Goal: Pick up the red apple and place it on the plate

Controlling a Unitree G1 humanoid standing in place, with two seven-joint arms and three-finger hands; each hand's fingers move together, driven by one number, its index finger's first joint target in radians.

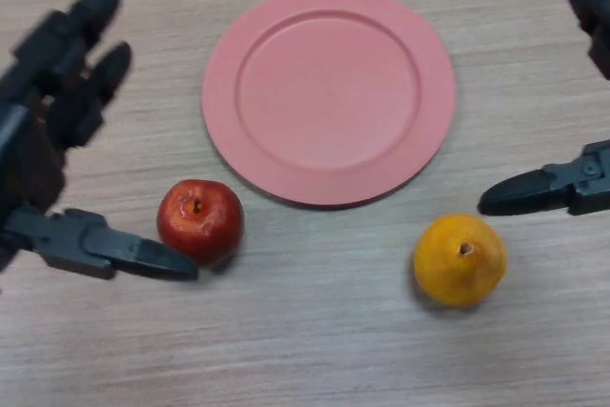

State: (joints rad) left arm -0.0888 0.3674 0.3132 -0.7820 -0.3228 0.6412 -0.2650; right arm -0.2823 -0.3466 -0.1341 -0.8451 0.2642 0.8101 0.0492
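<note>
With the red apple (200,220) resting on the worktop (315,331) just below the empty pink plate (329,94), the left hand (57,150) stood spread wide beside it and would best close squarely around its middle, while the right hand (572,178) idled open.

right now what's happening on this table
The robot's left hand is open beside the red apple, its thumb tip well above the fruit, which sits on the table just off the empty pink plate. An orange fruit lies to the right. The right hand waits open at the edge.
</note>
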